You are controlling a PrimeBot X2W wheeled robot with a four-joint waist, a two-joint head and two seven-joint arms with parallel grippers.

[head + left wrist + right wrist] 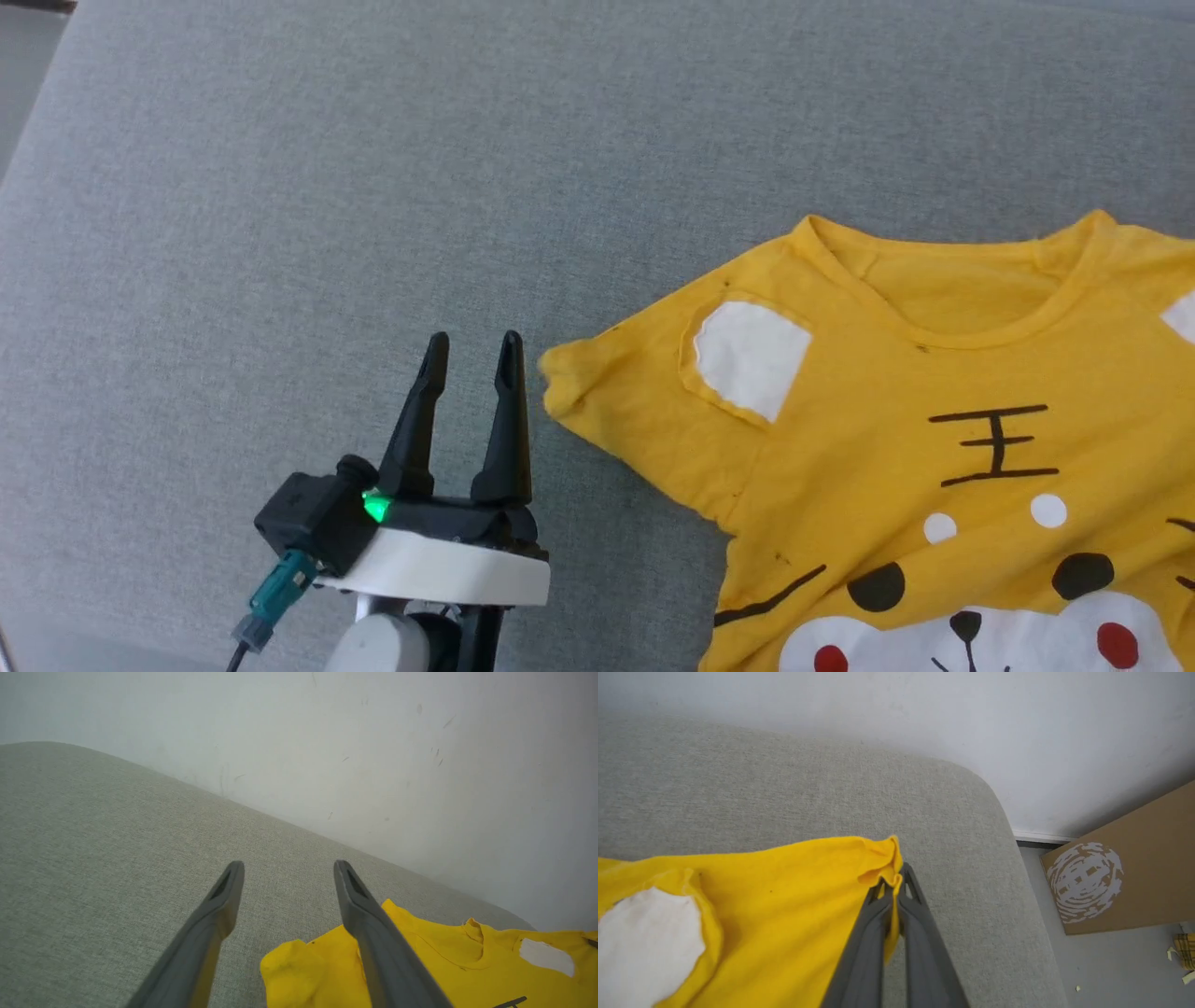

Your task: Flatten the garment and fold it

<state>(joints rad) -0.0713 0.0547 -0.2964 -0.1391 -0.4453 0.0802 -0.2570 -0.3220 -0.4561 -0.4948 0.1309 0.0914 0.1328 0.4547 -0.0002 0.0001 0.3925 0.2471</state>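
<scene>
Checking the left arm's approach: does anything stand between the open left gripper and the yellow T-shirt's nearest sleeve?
Nothing visible does. The left gripper stands open just beside the tip of the sleeve of the garment. In the head view, only a narrow strip of bare grey cushion lies between them.

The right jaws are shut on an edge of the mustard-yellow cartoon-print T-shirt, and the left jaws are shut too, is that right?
Not quite: the left jaws stand open, as the left wrist view shows. The right jaws are shut on an edge of the mustard-yellow T-shirt.
</scene>
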